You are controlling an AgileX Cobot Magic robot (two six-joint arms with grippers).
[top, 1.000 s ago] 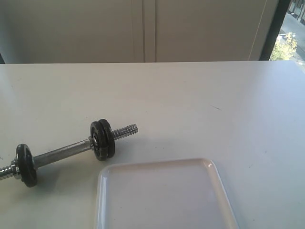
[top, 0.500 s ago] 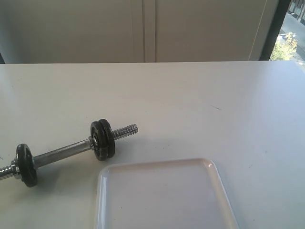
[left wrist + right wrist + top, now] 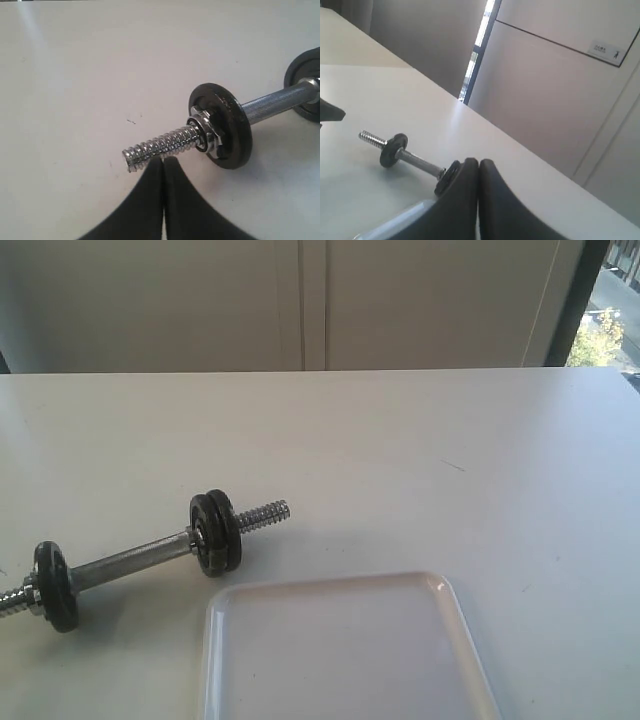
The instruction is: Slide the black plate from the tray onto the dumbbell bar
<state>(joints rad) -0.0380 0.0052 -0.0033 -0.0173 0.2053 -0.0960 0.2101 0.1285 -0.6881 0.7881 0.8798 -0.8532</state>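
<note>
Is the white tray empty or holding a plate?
Empty as far as visible: the tray shows only bare white floor in the exterior view. Its near end is out of frame.

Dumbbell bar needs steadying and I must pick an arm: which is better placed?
Probably left: the left gripper, shut, sits beside the dumbbell bar's threaded end; the right gripper, also shut, sees it from farther off.

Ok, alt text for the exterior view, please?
A chrome dumbbell bar lies on a white table at the left, two black discs side by side near its bare threaded end, a single black disc toward the other. A white tray sits near it at the bottom edge, no plate on its visible part; no arm in view.
</note>
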